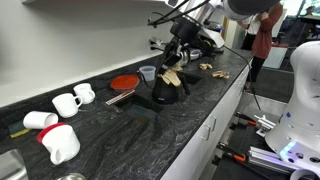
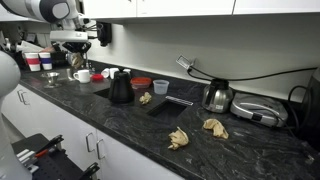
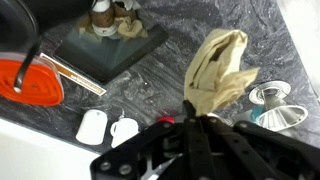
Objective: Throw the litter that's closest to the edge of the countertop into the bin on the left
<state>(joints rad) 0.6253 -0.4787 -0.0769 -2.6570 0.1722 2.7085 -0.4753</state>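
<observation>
My gripper (image 3: 188, 105) is shut on a crumpled tan piece of paper litter (image 3: 220, 62) and holds it in the air above the dark countertop (image 3: 170, 75). In the second exterior view the gripper (image 1: 176, 56) (image 2: 80, 52) hangs over the area near the white mugs (image 2: 82, 75). The held litter also shows in an exterior view (image 1: 170, 76). Two more crumpled pieces (image 2: 179, 138) (image 2: 215, 127) lie on the counter farther along, and another (image 2: 146, 98) lies by a black jug. I cannot make out a bin.
A black jug (image 2: 120, 88) stands by an opening in the countertop. A red food container (image 3: 30, 80), two white mugs (image 3: 92, 125) (image 3: 124, 130) and a metal funnel-shaped cup (image 3: 275, 105) lie below the gripper. A kettle (image 2: 218, 96) and cables stand at the far end. More mugs (image 1: 60, 143) are near the sink.
</observation>
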